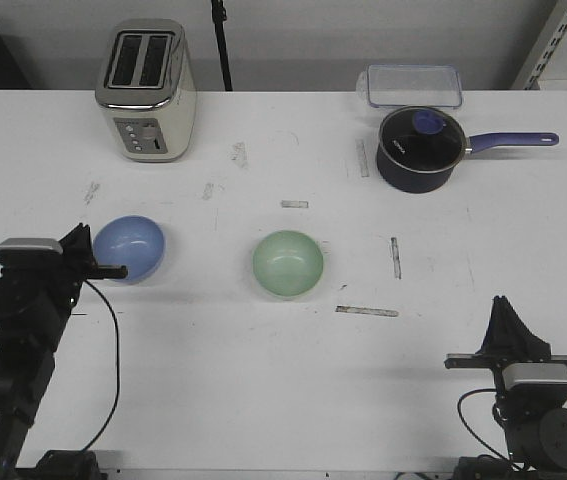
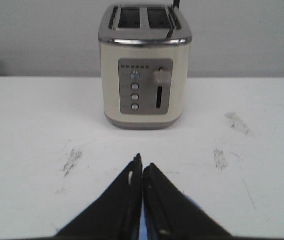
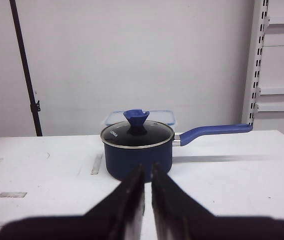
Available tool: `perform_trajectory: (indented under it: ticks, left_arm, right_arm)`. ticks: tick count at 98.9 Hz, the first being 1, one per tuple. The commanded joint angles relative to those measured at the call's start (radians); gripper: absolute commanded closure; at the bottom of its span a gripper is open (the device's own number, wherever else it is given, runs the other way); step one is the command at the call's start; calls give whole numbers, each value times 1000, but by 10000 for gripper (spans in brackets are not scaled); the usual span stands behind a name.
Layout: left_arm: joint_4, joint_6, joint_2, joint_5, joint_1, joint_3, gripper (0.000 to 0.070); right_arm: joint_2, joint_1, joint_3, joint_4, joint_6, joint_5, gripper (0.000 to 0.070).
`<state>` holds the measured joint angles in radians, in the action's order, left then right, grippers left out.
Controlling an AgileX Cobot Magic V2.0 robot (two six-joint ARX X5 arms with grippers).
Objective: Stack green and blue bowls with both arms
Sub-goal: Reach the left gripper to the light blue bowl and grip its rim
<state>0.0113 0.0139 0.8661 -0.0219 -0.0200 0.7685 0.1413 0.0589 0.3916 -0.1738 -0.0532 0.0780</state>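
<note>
The light blue bowl (image 1: 130, 248) sits upright on the white table (image 1: 263, 380) at the left. The pale green bowl (image 1: 288, 264) sits upright near the middle, about a bowl's width to its right. My left gripper (image 1: 81, 232) is shut and empty, over the blue bowl's left rim. In the left wrist view the gripper (image 2: 142, 162) shows a sliver of the blue bowl (image 2: 142, 227) between its fingers. My right gripper (image 1: 503, 302) is shut and empty near the front right, far from both bowls. In the right wrist view the gripper (image 3: 148, 167) points at the saucepan.
A cream toaster (image 1: 146, 90) (image 2: 146, 65) stands at the back left. A navy saucepan with lid and long handle (image 1: 420, 148) (image 3: 136, 150) sits at the back right, a clear plastic container (image 1: 413, 85) behind it. Tape strips (image 1: 366, 311) lie flat right of the green bowl.
</note>
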Motion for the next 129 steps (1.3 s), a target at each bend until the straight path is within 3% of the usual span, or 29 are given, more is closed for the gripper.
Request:
perform_trajectory:
  ticks: [1,32,49,71,80,83,96,112,129]
  left_arm:
    - [-44,5,69,8,2,71,699]
    - [-514,16,347,76,8,376,699]
    - [-741,203,476,84,96,555,699]
    - [-793,227,584,291,249,649,699]
    - [-800,227,628,322,295,649,694]
    - [-808,227,643,322,304,649,671]
    - [-844,211,709,325,317,649,443]
    - [-851,197,778,349,314,649,283]
    - [-844,196,849,341,303,649,288]
  right_arm:
    - [-4,0,1,10,-10,0,685]
    - [-4,0,1,11,-10,0,685]
    - [-4,0,1,10,-10,0,685]
    - [-4,0,1,10,-10,0,685]
    - [-4,0,1,10,-10,0,685]
    - [-4,0,1,10,-10,0,685]
    - [-4,0,1,10,-10,0,685]
    - [-4,0,1,10,-10,0,685]
    - [-4,0,1,11,-10,0,685]
